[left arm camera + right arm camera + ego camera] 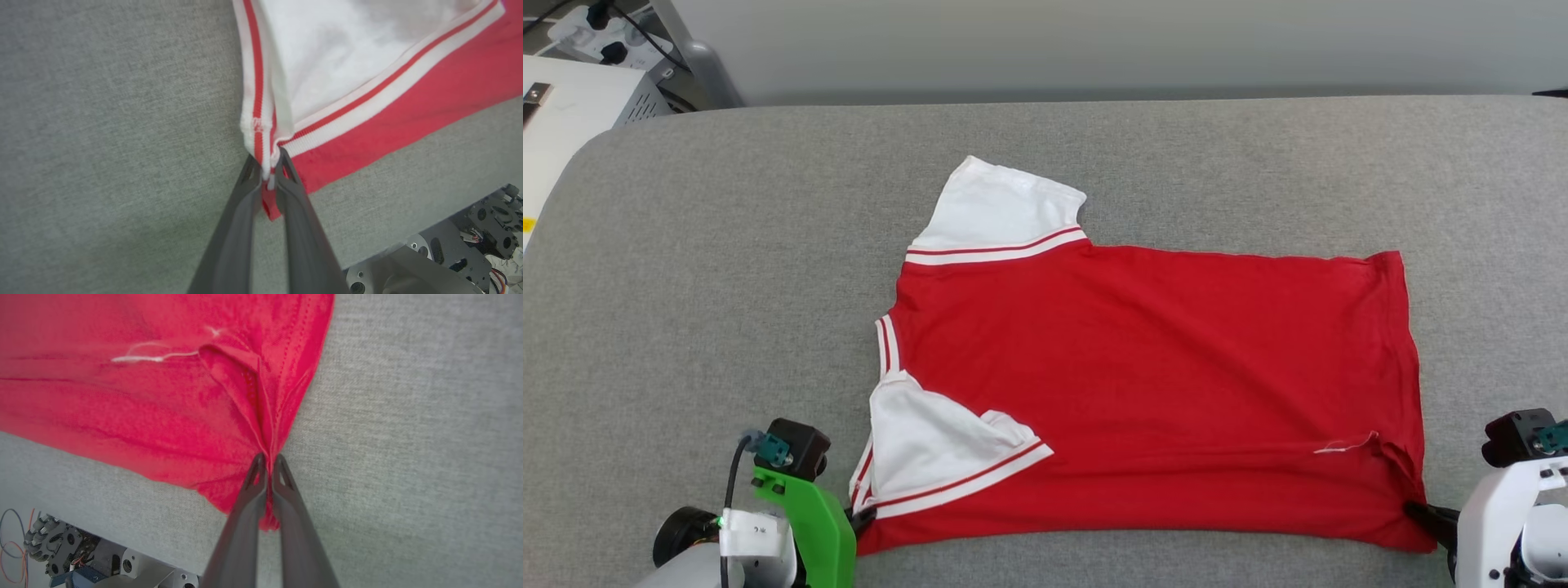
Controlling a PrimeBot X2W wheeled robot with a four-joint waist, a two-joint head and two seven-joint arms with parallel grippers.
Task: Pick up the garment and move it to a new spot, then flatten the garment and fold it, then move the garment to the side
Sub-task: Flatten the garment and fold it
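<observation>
The garment (1143, 384) is lying crosswise, stretching away beyond both hands: the left hand (267, 165) is pinching its near sleeve-end corner, the right hand (269, 461) its near hem corner.

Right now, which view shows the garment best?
The head view: the whole garment lies there. Each wrist view shows one corner pinched: left gripper on striped trim, right gripper on red hem.

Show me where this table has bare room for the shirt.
Widest bare patch: table left of the shirt, out to its rounded edge. A free strip runs along the far edge. Crowded: near edge, where left gripper and right gripper pinch the shirt's corners.
</observation>
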